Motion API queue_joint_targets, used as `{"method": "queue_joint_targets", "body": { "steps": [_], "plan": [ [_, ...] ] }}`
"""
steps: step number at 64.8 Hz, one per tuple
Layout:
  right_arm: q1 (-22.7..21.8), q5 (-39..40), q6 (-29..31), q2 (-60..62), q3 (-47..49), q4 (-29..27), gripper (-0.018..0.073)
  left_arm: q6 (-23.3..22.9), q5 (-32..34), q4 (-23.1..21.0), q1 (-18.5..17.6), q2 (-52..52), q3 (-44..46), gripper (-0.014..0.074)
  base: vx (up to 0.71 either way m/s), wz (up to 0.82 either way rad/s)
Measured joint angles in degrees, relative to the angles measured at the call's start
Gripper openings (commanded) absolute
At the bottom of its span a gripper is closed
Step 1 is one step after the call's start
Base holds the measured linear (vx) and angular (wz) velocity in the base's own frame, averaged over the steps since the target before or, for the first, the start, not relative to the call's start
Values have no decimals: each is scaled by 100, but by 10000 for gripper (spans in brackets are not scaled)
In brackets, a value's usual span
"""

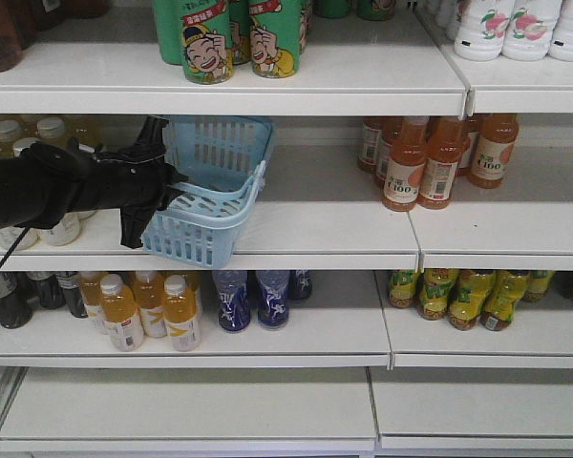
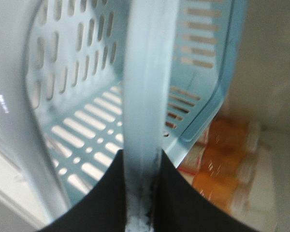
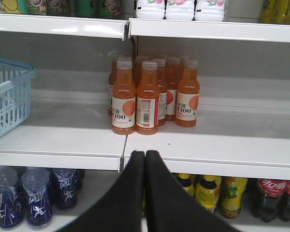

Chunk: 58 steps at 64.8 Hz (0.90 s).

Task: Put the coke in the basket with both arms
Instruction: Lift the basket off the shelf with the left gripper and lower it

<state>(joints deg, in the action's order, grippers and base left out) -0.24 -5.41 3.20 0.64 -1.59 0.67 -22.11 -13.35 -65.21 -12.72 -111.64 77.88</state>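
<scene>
Shelving (image 1: 315, 239): white tiers of drinks filled the scene.
Basket (image 1: 196, 243): it sat askew at the left of the middle shelf, its near corner at the front edge and nothing visible inside. It was probably gripped so that it could be picked up and carried.
Left arm (image 1: 48, 186): it reached in from the left to the basket's left side.
Left gripper (image 2: 141, 166): it was clenched on a pale blue bar of the basket, rim or handle I could not tell.
Right gripper (image 3: 145, 157): its fingers were pressed together on nothing, facing the orange bottles (image 3: 147, 96) to the right of the basket.
Dark cola bottles (image 3: 273, 198): plastic ones stood on the lower shelf at far right, the target.
Coke: it was still on the shelf, so the right arm had yet to fetch it.
</scene>
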Motion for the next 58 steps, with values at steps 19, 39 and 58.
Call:
{"method": "queue_joint_targets", "body": {
  "steps": [19, 39, 58],
  "plan": [
    [0, 0, 0, 0, 0, 0, -10, 1672, -1334, 45, 0, 253, 0, -8, 0, 0],
    [0, 0, 0, 0, 0, 0, -10, 2670, -2916, 88, 0, 618, -10, -8, 0, 0],
    [0, 0, 0, 0, 0, 0, -10, 3317, -4300, 95, 0, 939, -10, -8, 0, 0]
  ]
}}
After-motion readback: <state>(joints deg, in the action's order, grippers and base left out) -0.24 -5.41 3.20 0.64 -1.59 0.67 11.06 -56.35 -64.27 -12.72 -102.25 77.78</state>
